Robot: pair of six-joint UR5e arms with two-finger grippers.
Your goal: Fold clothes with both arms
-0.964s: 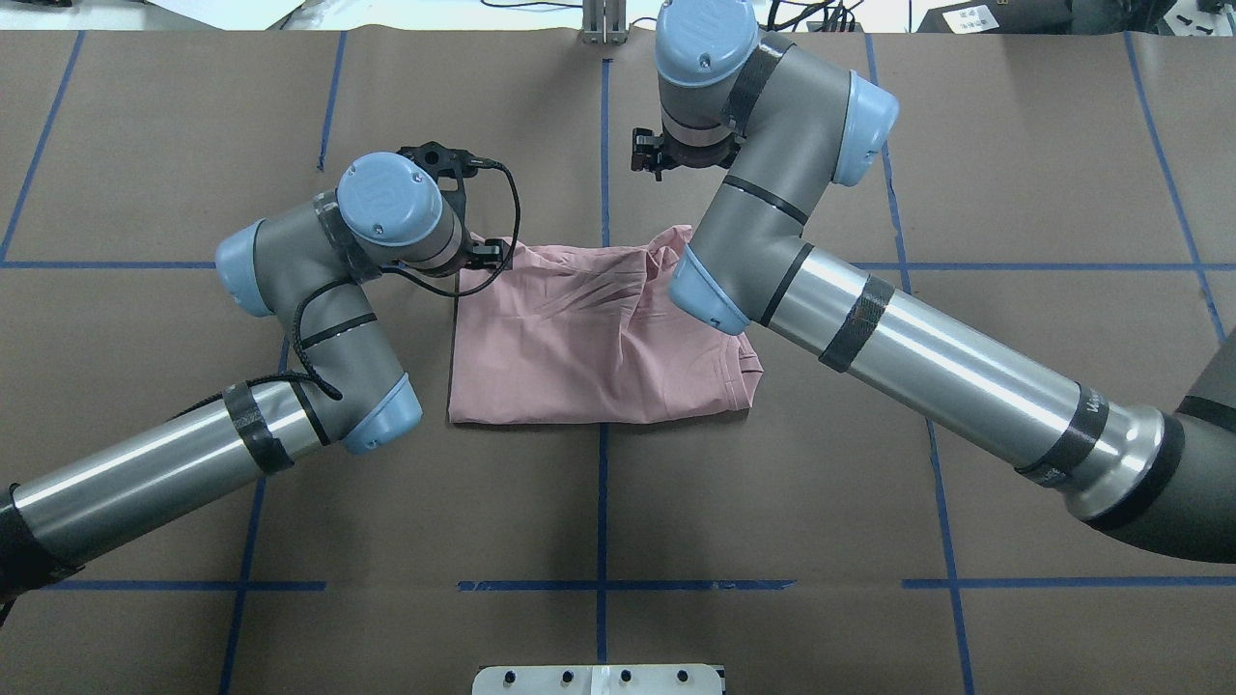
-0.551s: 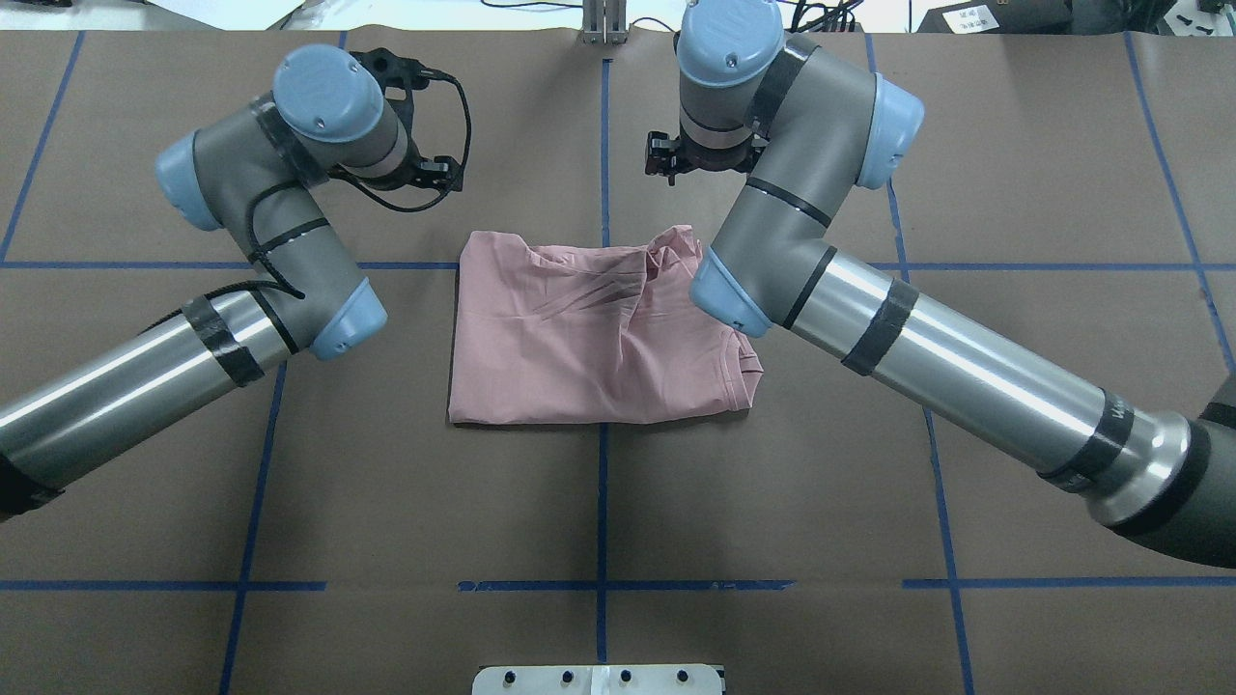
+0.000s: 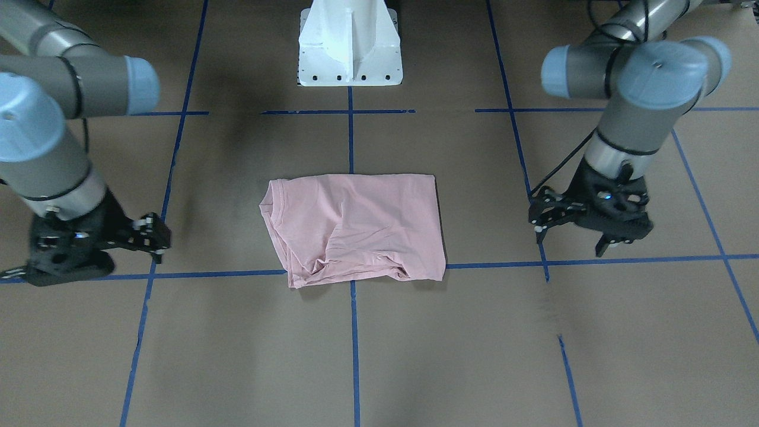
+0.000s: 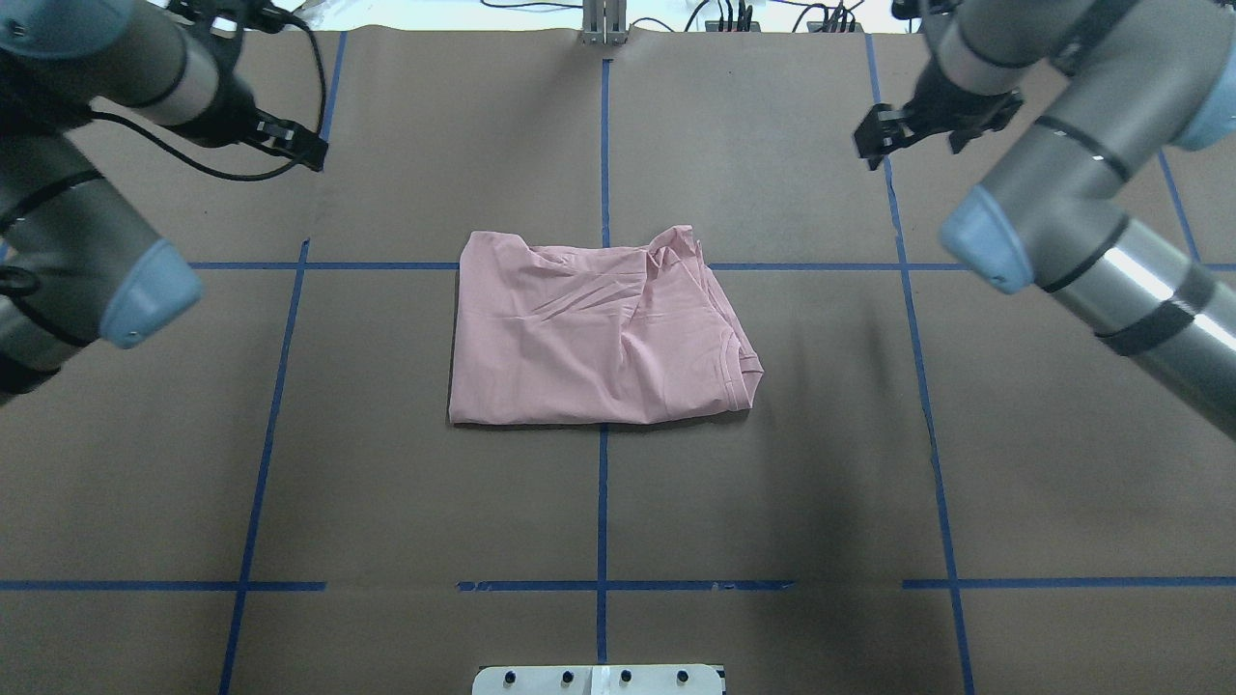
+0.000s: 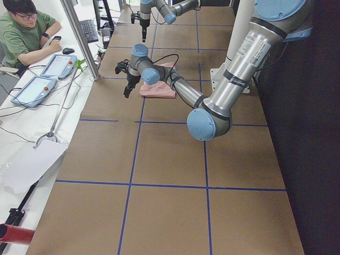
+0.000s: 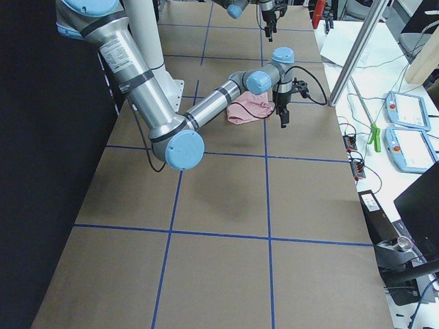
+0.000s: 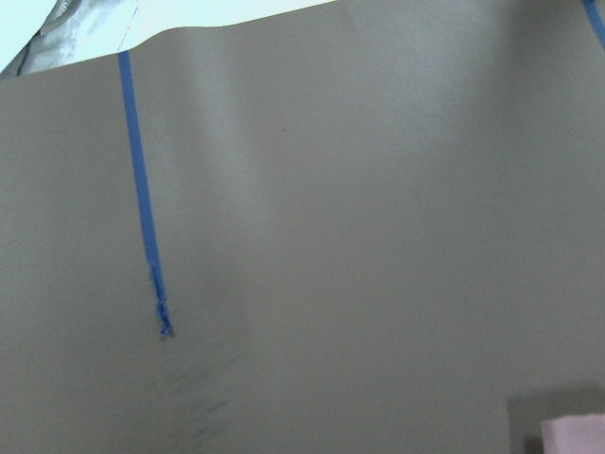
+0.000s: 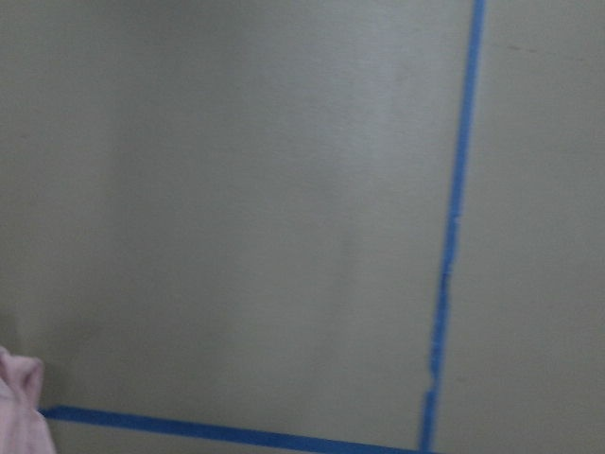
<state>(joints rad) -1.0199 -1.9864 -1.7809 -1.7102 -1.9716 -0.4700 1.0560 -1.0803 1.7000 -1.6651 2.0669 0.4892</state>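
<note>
Brown worktop (image 4: 772, 483), crossed by blue tape lines (image 4: 602, 502), spreads below me. At its middle lies the pink T-shirt (image 4: 589, 338), folded and rumpled. My left claw (image 3: 569, 240) and right claw (image 4: 911, 147) hang released and empty, well apart from it on either side.

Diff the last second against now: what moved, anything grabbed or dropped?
Both arms pulled away from the pink T-shirt. The left gripper, which a second ago was at the shirt's far left corner, swung out to the robot's far left. The right gripper moved from the far centre out to the right. Both are open and hold nothing. The shirt stayed folded in the same spot, with its creases unchanged.
</note>
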